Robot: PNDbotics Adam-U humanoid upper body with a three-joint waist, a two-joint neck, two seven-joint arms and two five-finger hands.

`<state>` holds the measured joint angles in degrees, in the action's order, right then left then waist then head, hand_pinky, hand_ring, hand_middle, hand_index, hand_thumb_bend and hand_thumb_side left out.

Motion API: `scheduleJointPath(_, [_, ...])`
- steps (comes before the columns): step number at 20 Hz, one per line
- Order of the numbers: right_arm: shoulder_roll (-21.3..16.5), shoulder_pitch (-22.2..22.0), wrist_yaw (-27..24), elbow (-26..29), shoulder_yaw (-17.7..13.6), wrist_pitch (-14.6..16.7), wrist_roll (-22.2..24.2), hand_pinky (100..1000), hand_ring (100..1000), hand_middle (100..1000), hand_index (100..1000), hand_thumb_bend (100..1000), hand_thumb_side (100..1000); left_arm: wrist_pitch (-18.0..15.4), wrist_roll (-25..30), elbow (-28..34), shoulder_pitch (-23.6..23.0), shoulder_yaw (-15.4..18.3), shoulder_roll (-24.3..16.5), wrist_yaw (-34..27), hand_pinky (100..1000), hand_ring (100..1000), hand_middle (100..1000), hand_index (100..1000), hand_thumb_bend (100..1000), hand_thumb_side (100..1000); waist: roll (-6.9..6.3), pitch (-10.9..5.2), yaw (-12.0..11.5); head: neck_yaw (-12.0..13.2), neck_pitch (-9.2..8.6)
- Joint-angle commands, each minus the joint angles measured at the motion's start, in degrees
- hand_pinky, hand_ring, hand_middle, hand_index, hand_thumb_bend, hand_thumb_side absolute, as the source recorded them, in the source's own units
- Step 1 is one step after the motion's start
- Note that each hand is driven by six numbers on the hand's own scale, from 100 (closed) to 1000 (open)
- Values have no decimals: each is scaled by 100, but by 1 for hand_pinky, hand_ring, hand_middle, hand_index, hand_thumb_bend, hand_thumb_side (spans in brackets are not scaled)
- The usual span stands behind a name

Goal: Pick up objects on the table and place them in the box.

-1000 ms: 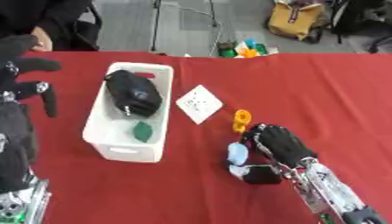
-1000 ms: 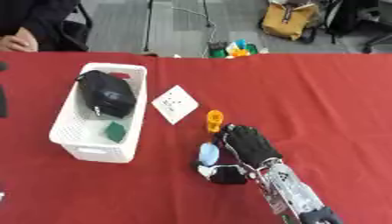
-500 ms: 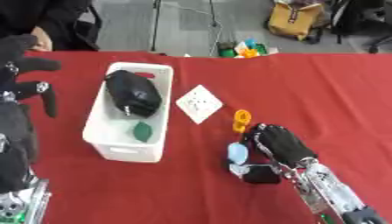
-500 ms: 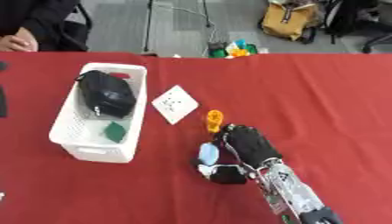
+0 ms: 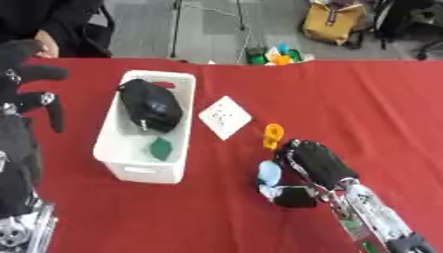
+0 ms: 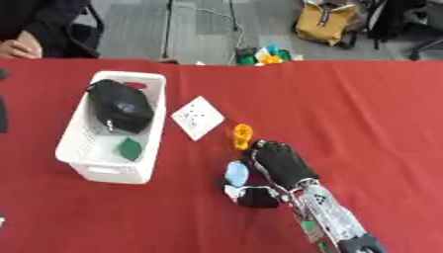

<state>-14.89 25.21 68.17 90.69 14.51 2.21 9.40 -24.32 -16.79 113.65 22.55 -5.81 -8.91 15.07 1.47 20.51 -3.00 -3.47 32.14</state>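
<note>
The step in hand seems to be the grasp: the right hand (image 6: 279, 165) curls its fingers around a pale blue object (image 6: 235, 172) on the red table (image 6: 372, 113), right of the white box (image 6: 82, 158). Next, it must lift and carry it left to the box. The object looks small, rounded. The left hand (image 5: 30, 91) waits, fingers relaxed.

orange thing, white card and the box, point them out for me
orange thing (image 5: 273, 135), left eye view, its middle
white card (image 5: 225, 117), left eye view, centre of its face
box (image 6: 107, 173), right eye view, near wall
</note>
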Motion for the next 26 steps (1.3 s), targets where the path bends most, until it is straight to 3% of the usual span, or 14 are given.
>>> scheduleJointPath(1, [-98, 69, -50, 149, -10, -1, -41, 320, 454, 346, 550, 348, 753, -1, -24, 94, 58, 10, -6, 28, 146, 612, 725, 785, 100, 1000, -14, -126, -1, -7, -31])
scheduleJointPath(11, [-113, 49, -99, 247, -16, -16, -112, 312, 448, 345, 550, 242, 767, 6, -47, 94, 46, 22, -13, 43, 146, 612, 726, 786, 100, 1000, -6, -139, 5, -4, -31])
scheduleJointPath(26, [-151, 25, -173, 440, -22, -53, -231, 309, 446, 335, 539, 184, 749, 8, -47, 94, 47, 22, -17, 45, 145, 610, 726, 786, 100, 1000, -22, -133, 26, 2, -48])
